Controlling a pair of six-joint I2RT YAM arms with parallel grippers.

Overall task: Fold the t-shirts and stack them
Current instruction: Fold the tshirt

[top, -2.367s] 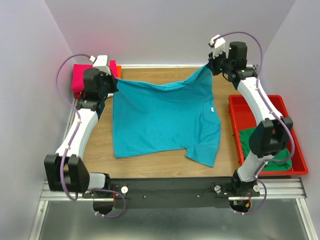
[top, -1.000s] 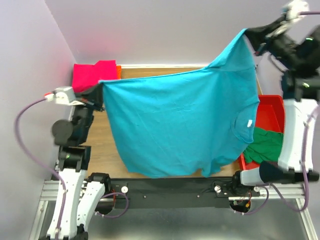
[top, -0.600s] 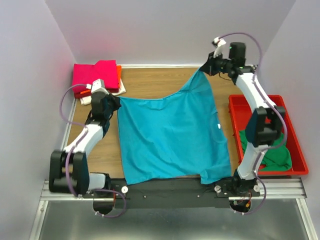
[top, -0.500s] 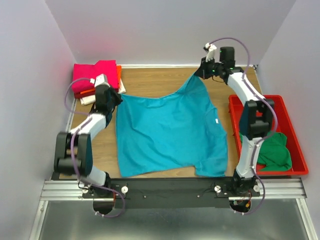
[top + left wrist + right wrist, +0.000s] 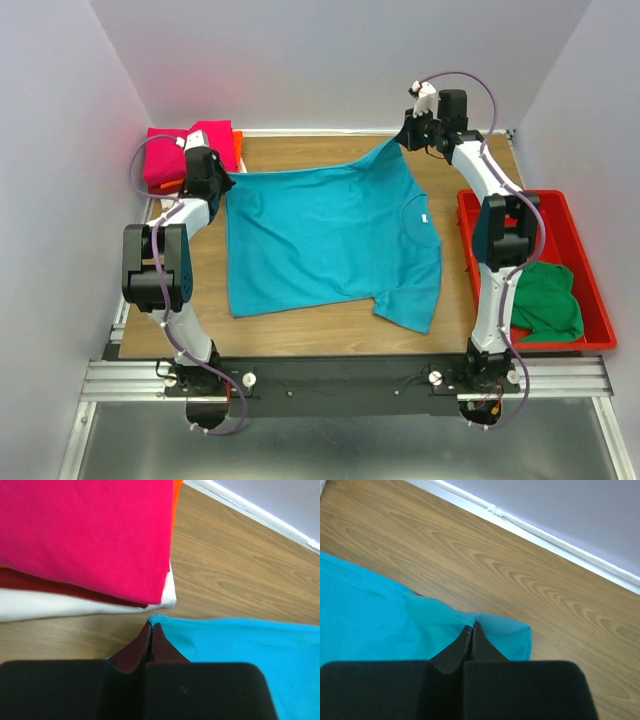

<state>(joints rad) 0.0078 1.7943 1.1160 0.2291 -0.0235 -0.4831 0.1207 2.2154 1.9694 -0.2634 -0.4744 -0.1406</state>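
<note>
Two robot arms reach to the back of a wooden desk [image 5: 300, 325], each holding one far corner of a teal t-shirt [image 5: 330, 240]. The shirt lies spread across the middle of the desk with its collar toward the right. Its small white neck label [image 5: 424, 219] faces up, and one sleeve points at the near edge.

The left gripper [image 5: 151, 625] has its fingers pressed together on the shirt's far-left corner, with a nub of teal cloth showing at the tips. That corner sits just beside a folded pile in the desk's far-left corner. The pile has a magenta t-shirt [image 5: 85, 530] on top, a darker red layer under it, and a cream t-shirt [image 5: 75, 607] at the bottom. A sliver of an orange t-shirt [image 5: 237, 145] shows along the pile's right side.

The right gripper [image 5: 472, 626] is likewise clamped shut on the far-right corner, where the teal fabric bunches into a small fold close to the back wall's white trim [image 5: 545, 535].

At the right edge of the desk, clear of the teal shirt, a red tray [image 5: 560, 215] holds a crumpled green t-shirt [image 5: 545, 300] in its near half.
</note>
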